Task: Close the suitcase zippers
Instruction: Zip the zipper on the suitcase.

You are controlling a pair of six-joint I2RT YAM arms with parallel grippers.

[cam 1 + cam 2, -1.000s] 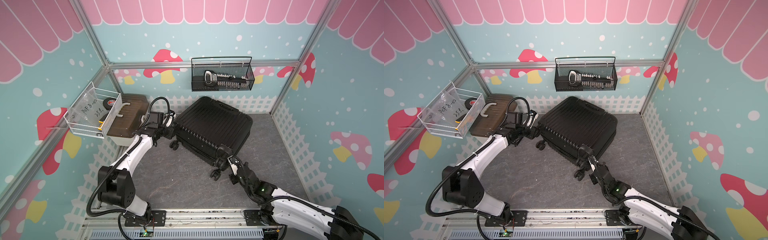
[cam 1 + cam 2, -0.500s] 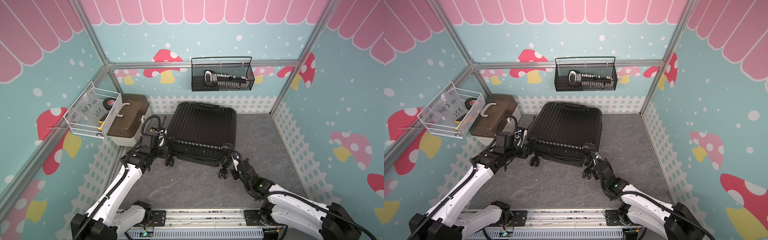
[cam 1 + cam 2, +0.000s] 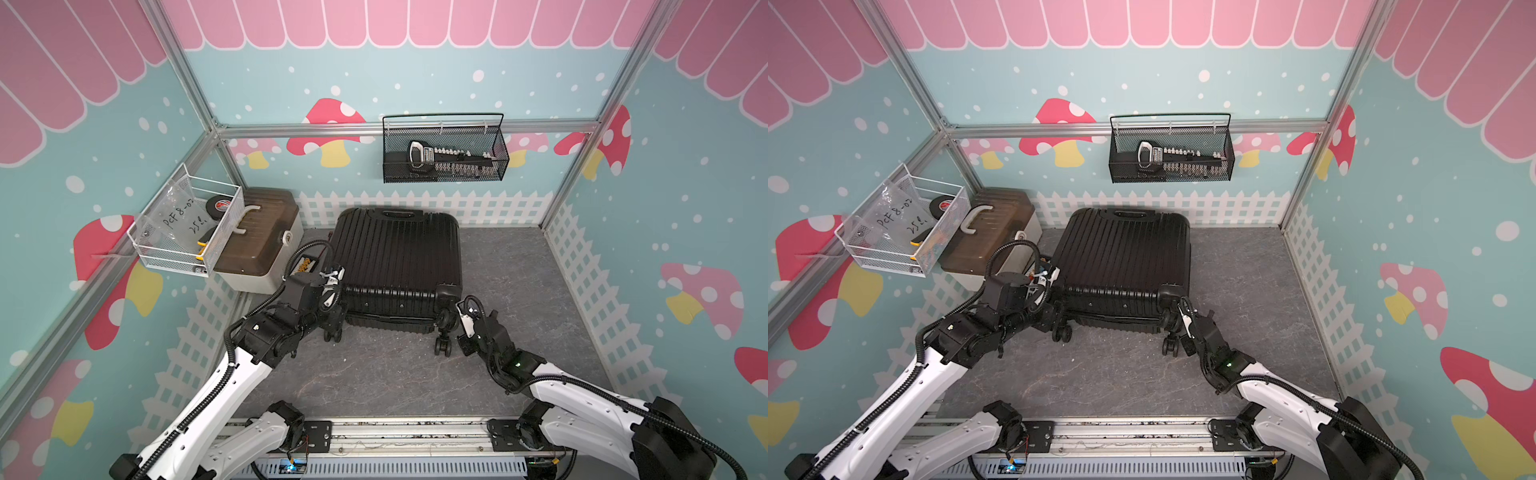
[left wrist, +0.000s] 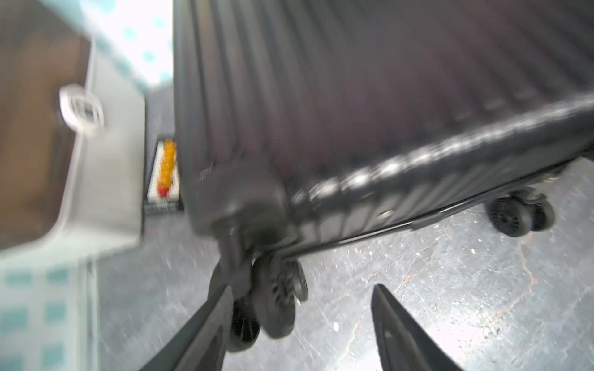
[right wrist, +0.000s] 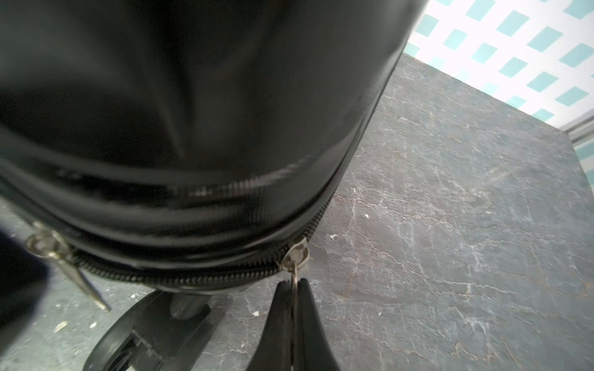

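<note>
the suitcase (image 3: 397, 253) is lying flat on the grey table (image 3: 374, 374) in both top views, ribbed shell facing up, its handle end pointing toward the white fence at the back and its wheels pointing toward the robot. it is sitting just beside the beige box (image 3: 259, 245) with the brown lid. the right claw (image 5: 294, 284) is reaching in at the near right corner, and in the right wrist view its jaws are pinching tight on the small metal zipper pull (image 5: 294, 257), which is sitting on the black zipper track (image 5: 209, 276) running around the rim. a second metal pull (image 5: 45, 245) is dangling loose farther along the same track. the left claw (image 4: 300, 295) is hovering at the near left corner with its jaws spread apart, grasping nothing. a blurred black wheel (image 4: 276, 302) is sitting close against one of its fingers (image 4: 221, 298). a black wire basket (image 3: 444, 153) is hanging on the back wall.
</note>
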